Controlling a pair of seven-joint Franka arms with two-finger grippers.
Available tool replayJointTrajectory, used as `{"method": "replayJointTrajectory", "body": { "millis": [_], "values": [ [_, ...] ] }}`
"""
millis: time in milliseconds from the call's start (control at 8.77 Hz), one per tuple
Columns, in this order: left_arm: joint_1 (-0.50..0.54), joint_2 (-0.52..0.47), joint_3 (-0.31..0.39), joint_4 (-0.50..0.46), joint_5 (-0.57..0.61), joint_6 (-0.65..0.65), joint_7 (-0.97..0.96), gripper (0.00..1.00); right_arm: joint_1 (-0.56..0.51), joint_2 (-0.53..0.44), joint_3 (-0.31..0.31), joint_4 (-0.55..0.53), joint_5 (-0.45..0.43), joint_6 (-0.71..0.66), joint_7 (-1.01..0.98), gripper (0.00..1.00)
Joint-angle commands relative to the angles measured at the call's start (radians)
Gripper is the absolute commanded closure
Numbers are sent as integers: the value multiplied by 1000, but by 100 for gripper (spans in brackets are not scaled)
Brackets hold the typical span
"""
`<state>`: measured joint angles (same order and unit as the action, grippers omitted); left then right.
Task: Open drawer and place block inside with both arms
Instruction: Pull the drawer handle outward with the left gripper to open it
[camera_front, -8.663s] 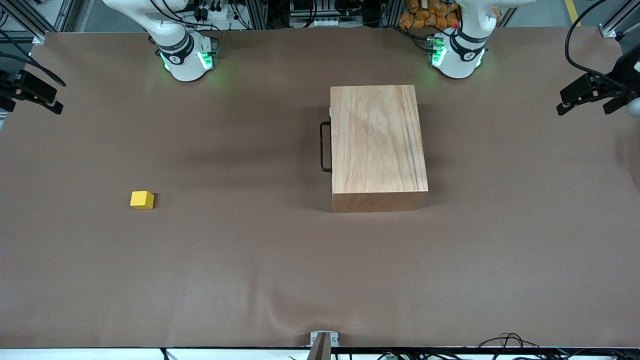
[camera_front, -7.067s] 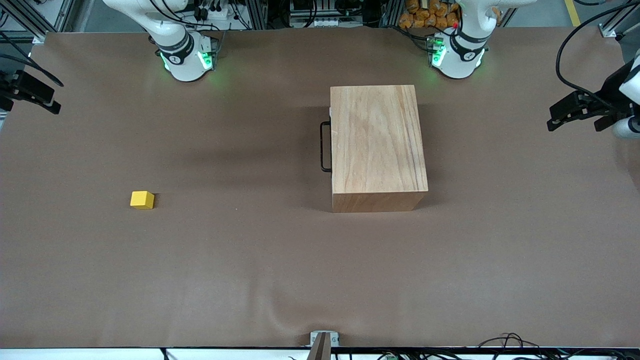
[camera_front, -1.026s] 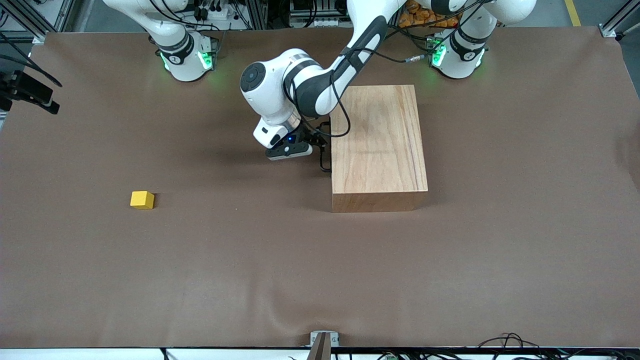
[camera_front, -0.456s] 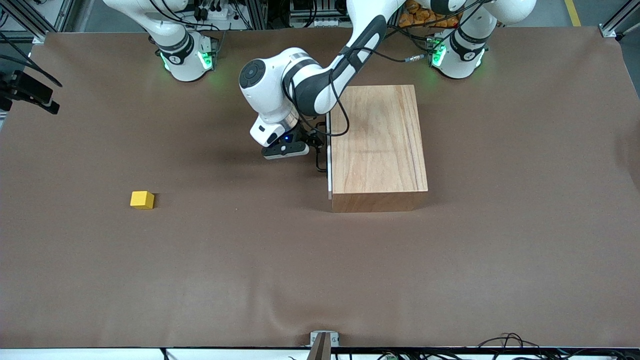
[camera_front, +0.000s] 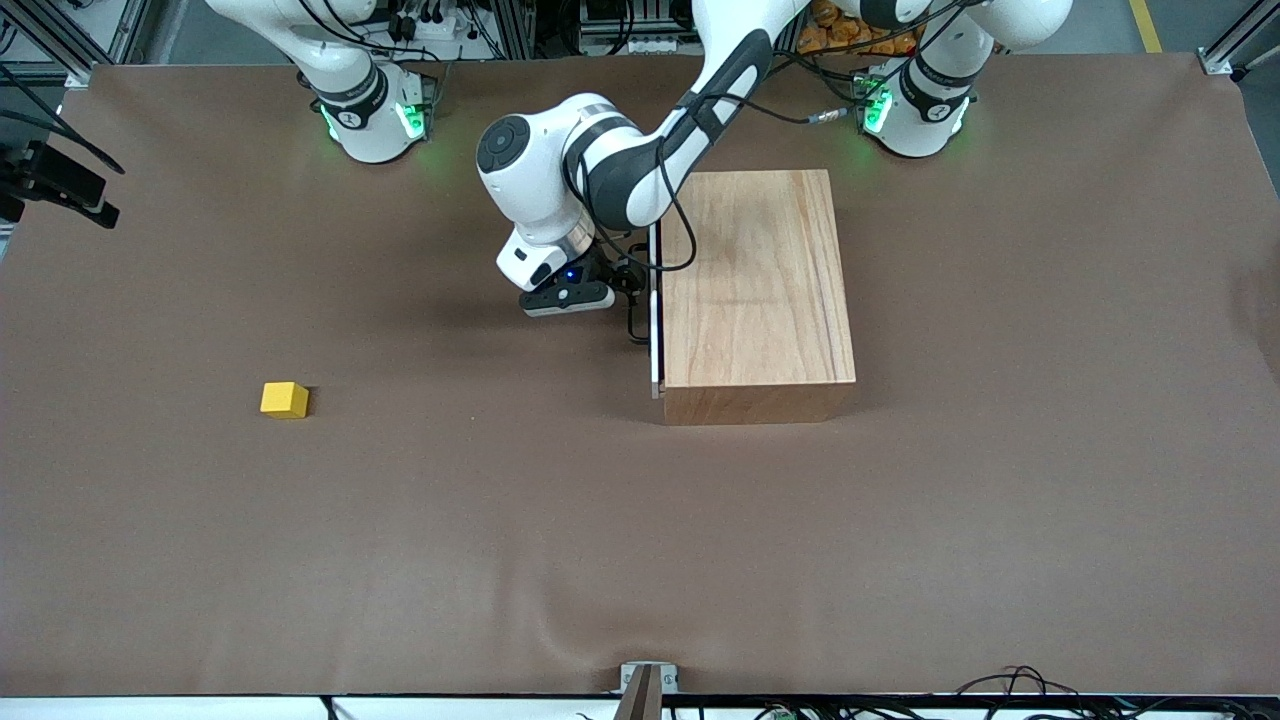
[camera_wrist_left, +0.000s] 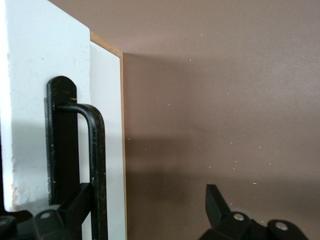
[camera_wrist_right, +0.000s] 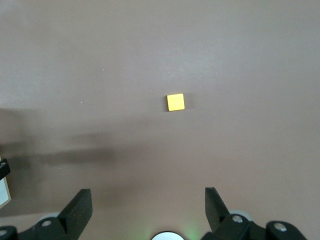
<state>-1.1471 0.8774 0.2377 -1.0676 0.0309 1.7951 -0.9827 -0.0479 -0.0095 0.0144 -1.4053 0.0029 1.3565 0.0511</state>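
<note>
The large light-wood box (camera_front: 757, 290) stands mid-table. Its drawer shows as a thin white front panel (camera_front: 655, 335) pulled slightly out toward the right arm's end. My left gripper (camera_front: 625, 290) is at the black wire handle (camera_front: 636, 325). In the left wrist view its jaws (camera_wrist_left: 145, 196) are open, with one finger (camera_wrist_left: 75, 205) hooked at the handle bar (camera_wrist_left: 97, 165) against the white panel (camera_wrist_left: 35, 100). The yellow block (camera_front: 285, 399) lies on the table toward the right arm's end. My right gripper (camera_front: 65, 190) waits open, high at that end; the block (camera_wrist_right: 175, 102) shows below its jaws (camera_wrist_right: 147, 194).
The brown table cover (camera_front: 500, 520) stretches around the box and the block. The two arm bases with green lights (camera_front: 375, 120) (camera_front: 915, 105) stand along the edge farthest from the front camera. A small metal clamp (camera_front: 648, 680) sits at the nearest edge.
The left arm swung in from the table's end to the handle. In the last second the white drawer front has slid a little out of the box with the left gripper. The block and right gripper stayed put.
</note>
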Motion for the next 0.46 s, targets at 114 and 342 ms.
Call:
{"method": "replayJointTrajectory", "body": {
  "millis": [114, 342],
  "values": [
    [3, 18, 5, 32, -34, 50, -1, 0, -13, 8, 9, 20, -1, -13, -7, 0],
    [4, 18, 6, 31, -52, 67, -1, 0, -13, 8, 9, 20, -1, -13, -8, 0]
  ]
}}
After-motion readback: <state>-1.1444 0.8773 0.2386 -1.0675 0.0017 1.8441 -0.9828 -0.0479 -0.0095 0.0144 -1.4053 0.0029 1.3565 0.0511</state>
